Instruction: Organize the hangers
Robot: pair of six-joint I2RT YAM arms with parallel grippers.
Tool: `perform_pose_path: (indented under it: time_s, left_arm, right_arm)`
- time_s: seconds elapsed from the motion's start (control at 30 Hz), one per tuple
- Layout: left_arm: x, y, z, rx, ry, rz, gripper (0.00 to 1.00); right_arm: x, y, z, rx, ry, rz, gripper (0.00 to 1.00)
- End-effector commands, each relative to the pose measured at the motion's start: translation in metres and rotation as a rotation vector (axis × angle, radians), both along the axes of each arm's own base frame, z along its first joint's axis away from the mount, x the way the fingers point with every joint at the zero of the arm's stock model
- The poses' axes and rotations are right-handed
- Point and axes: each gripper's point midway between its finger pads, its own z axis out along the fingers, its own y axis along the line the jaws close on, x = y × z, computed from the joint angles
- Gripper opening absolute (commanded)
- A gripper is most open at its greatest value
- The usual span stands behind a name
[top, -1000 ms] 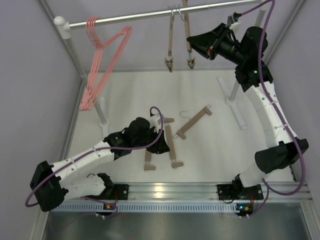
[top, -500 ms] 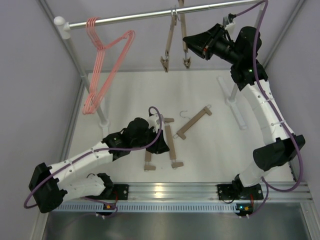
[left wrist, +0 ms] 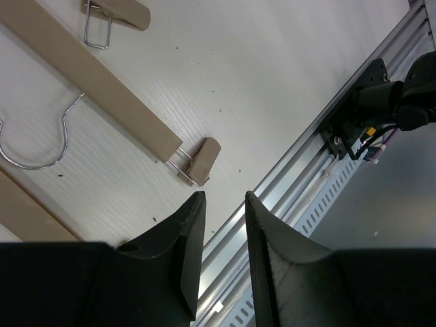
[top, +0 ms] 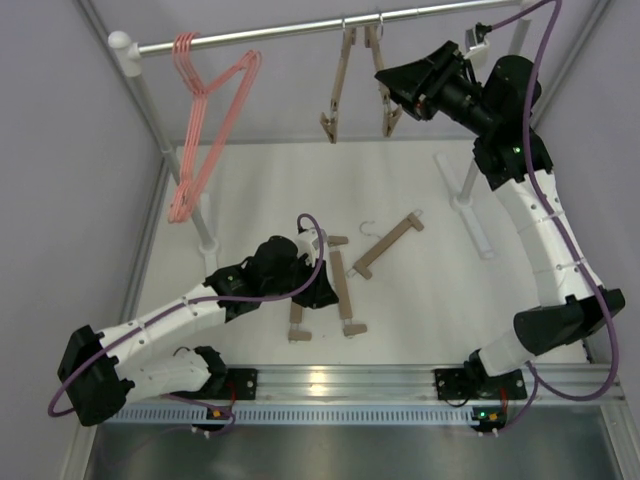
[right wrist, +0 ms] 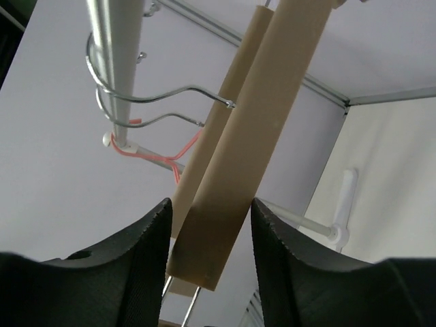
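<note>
Top external view tells me the job is about half done. All the pink hangers hang in a bunch on the rail, at the end far from my right gripper. Two wooden hangers hang from the rail too, close to its middle. My right gripper is up by the rail, at one of those two. In the right wrist view a wooden bar sits between its fingers, but I cannot tell if they squeeze it or have let go.

Three loose hangers lie flat on the table, down below the rail. My left gripper hovers low over them, fingers a little apart with nothing between them. I think what is left is lifting those three up and hooking them on the rail beside the other two.
</note>
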Motion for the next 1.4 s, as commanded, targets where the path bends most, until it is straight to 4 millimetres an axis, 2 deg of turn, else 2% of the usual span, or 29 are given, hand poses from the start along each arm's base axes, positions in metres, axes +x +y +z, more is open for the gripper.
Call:
perform_pose_path:
  time_s: [0.0, 0.17, 0.2, 0.27, 0.3, 0.37, 0.4, 0.5, 0.57, 0.67, 0.7, 0.73, 0.77, 0.8, 0.87, 0.9, 0.93, 0.97, 1.03, 1.07, 1.1, 1.13, 1.17, 1.3, 1.37]
  left_arm:
    - [0.005, -0.005, 0.008, -0.031, -0.026, 0.003, 0.35]
    - [0.004, -0.004, 0.005, -0.026, -0.021, 0.005, 0.35]
    - [0.004, -0.004, 0.004, -0.022, -0.019, 0.006, 0.35]
    - [0.004, -0.003, 0.004, -0.025, -0.023, 0.007, 0.34]
    - [0.004, -0.002, 0.003, -0.024, -0.022, 0.009, 0.35]
    - [0.004, -0.002, 0.002, -0.020, -0.023, 0.008, 0.35]
    - [0.004, -0.002, 0.001, -0.019, -0.022, 0.008, 0.35]
    - [0.004, -0.001, 0.000, -0.016, -0.024, 0.010, 0.35]
    - [0.005, -0.001, -0.001, -0.016, -0.029, 0.013, 0.35]
    - [0.007, -0.005, -0.003, -0.018, -0.025, 0.007, 0.36]
    - [0.008, -0.006, -0.003, -0.018, -0.026, 0.008, 0.36]
    - [0.009, -0.008, -0.008, -0.009, -0.017, 0.009, 0.36]
    - [0.012, -0.011, -0.006, -0.020, -0.024, 0.006, 0.36]
    - [0.014, -0.013, -0.012, -0.009, -0.015, 0.009, 0.36]
    - [0.022, -0.022, -0.007, -0.027, -0.026, 0.012, 0.36]
    - [0.025, -0.025, -0.007, -0.032, -0.028, 0.020, 0.36]
    - [0.030, -0.029, -0.013, -0.020, -0.020, 0.027, 0.36]
    - [0.039, -0.035, -0.007, -0.036, -0.044, 0.042, 0.37]
    - [0.050, -0.042, -0.009, -0.026, -0.051, 0.058, 0.36]
    - [0.056, -0.044, -0.019, 0.005, -0.043, 0.073, 0.36]
    - [0.063, -0.050, -0.014, -0.004, -0.060, 0.079, 0.36]
    - [0.066, -0.052, -0.017, 0.003, -0.062, 0.082, 0.36]
    - [0.069, -0.053, -0.017, 0.008, -0.066, 0.087, 0.36]
    - [0.083, -0.054, -0.022, 0.023, -0.064, 0.105, 0.36]
    - [0.088, -0.050, -0.019, 0.012, -0.057, 0.118, 0.36]
  right_arm:
    - [-0.022, -0.008, 0.018, -0.015, -0.077, -0.025, 0.48]
    - [-0.035, -0.012, 0.019, -0.024, -0.095, -0.029, 0.54]
    - [-0.034, -0.013, 0.013, -0.031, -0.085, -0.029, 0.54]
    - [-0.040, -0.015, 0.013, -0.031, -0.091, -0.031, 0.57]
    - [-0.039, -0.015, 0.005, -0.043, -0.076, -0.036, 0.58]
    - [-0.045, -0.025, 0.003, -0.065, -0.076, -0.079, 0.59]
    - [-0.041, -0.027, 0.001, -0.074, -0.079, -0.102, 0.59]
    - [-0.041, -0.048, -0.011, -0.138, -0.056, -0.216, 0.60]
    - [-0.049, -0.064, -0.019, -0.174, -0.041, -0.282, 0.61]
    - [-0.056, -0.096, -0.042, -0.227, -0.007, -0.414, 0.63]
    - [-0.052, -0.104, -0.066, -0.253, 0.040, -0.449, 0.63]
    - [-0.063, -0.116, -0.068, -0.248, 0.031, -0.482, 0.63]
    - [-0.063, -0.121, -0.095, -0.276, 0.082, -0.492, 0.63]
    - [-0.073, -0.130, -0.098, -0.281, 0.077, -0.520, 0.63]
    - [-0.077, -0.141, -0.122, -0.310, 0.118, -0.549, 0.63]
    - [-0.078, -0.144, -0.153, -0.347, 0.175, -0.555, 0.64]
    - [-0.085, -0.149, -0.161, -0.353, 0.183, -0.568, 0.64]
    - [-0.086, -0.152, -0.189, -0.382, 0.234, -0.565, 0.64]
    - [-0.094, -0.153, -0.211, -0.396, 0.271, -0.560, 0.64]
    - [-0.096, -0.153, -0.238, -0.417, 0.322, -0.546, 0.64]
    - [-0.098, -0.150, -0.248, -0.420, 0.345, -0.526, 0.64]
    - [-0.099, -0.149, -0.260, -0.428, 0.369, -0.515, 0.63]
    - [-0.101, -0.148, -0.281, -0.448, 0.414, -0.503, 0.63]
    - [-0.096, -0.147, -0.323, -0.482, 0.495, -0.504, 0.62]
    - [-0.094, -0.137, -0.336, -0.506, 0.515, -0.481, 0.62]
